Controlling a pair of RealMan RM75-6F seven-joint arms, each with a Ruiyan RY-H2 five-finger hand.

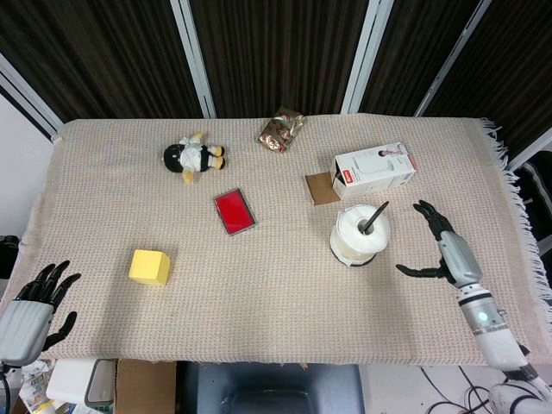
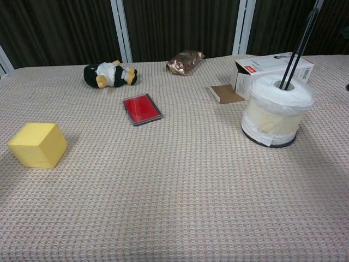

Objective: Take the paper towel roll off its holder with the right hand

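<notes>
The white paper towel roll (image 1: 360, 235) (image 2: 277, 109) stands upright on its holder, whose black rod (image 1: 376, 216) (image 2: 297, 46) sticks up through the core. My right hand (image 1: 442, 247) hovers over the table just right of the roll, fingers spread wide and holding nothing, a short gap away from it. In the chest view only a dark sliver shows at the right edge. My left hand (image 1: 33, 302) hovers at the table's front left corner, fingers apart and empty.
A white box (image 1: 373, 170) with an open brown flap lies right behind the roll. Further off are a red case (image 1: 235, 211), a yellow block (image 1: 149, 266), a plush penguin (image 1: 193, 157) and a shiny wrapper (image 1: 280, 131).
</notes>
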